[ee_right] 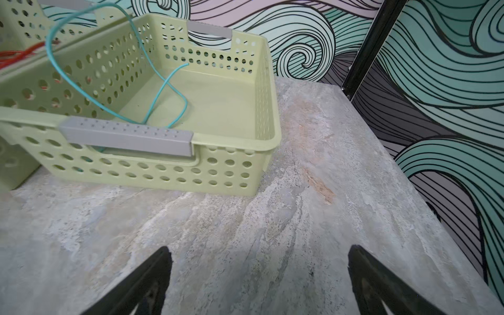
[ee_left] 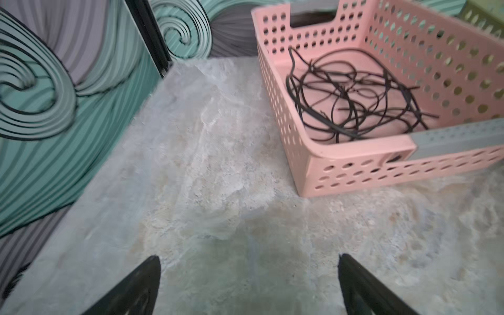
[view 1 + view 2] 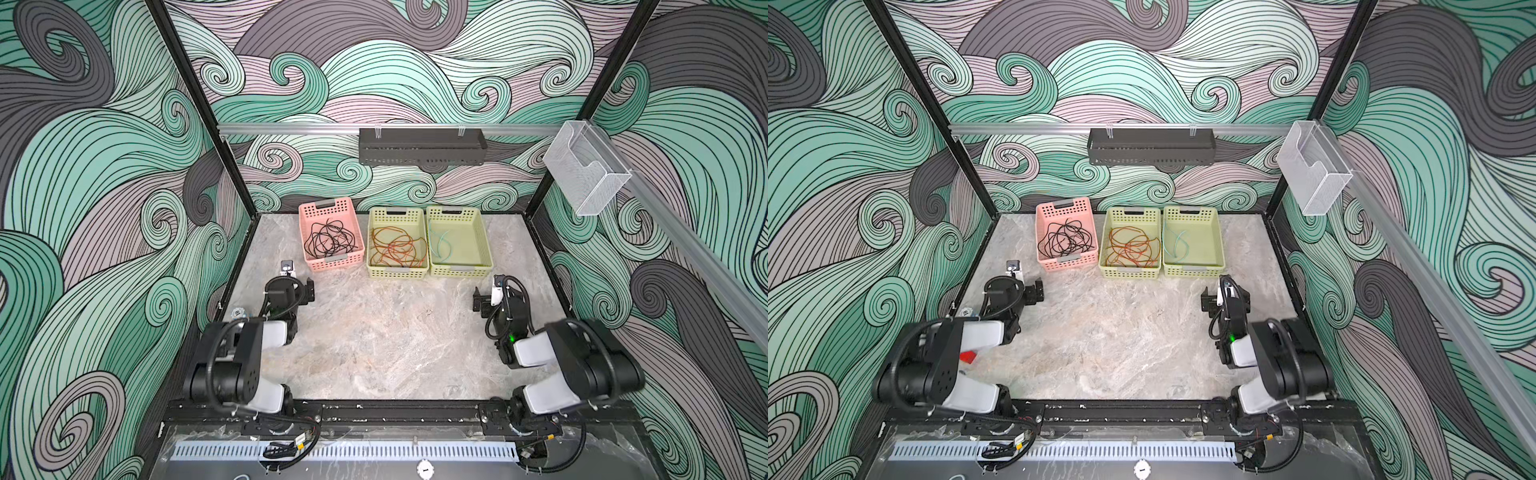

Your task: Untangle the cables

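Perforated plastic baskets (image 3: 320,267) (matt) on mottled stone-look tabletop (image 3: 395,332)

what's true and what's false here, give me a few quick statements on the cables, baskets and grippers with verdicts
1. The black cables lie in the pink basket. True.
2. The teal cable shares a basket with the orange-red cables. False: it lies alone in the right green basket; the orange-red cables fill the middle green basket.
3. The left gripper and right gripper are open and hold nothing. True.
4. A cable lies on the table between the arms. False: every visible cable is in a basket.
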`<state>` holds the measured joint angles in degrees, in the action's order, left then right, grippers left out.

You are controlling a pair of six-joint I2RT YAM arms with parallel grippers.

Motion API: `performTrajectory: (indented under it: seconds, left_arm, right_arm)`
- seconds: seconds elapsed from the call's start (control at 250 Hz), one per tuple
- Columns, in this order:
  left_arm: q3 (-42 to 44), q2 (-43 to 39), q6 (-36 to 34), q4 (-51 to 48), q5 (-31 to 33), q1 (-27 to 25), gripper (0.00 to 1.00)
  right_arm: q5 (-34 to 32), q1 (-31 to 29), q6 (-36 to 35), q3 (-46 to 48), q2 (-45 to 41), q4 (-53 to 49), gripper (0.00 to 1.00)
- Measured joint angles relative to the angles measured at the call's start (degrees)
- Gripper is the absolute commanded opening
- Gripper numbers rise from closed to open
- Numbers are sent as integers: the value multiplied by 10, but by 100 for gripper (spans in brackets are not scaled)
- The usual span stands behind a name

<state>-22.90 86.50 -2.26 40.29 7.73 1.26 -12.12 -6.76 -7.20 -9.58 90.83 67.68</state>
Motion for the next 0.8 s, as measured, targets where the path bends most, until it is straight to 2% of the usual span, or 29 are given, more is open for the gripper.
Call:
performTrajectory:
  seconds: [0.128, 0.3, 0.523, 0.799]
  left_arm:
    - [-38, 10, 21, -31, -25, 10, 99]
    - [-46, 10, 35, -38, -33, 16, 99]
    - [-46, 10, 41, -45, -37, 16, 99]
    - [-46, 10, 43, -47, -38, 16, 99]
  right_arm:
    - [26, 6, 3, -39, -18, -61, 100]
    - [57, 22, 13, -112, -26, -101, 100]
    - [70, 33, 25, -116, -26, -153, 100]
    - [76, 33, 31, -116, -26, -162, 100]
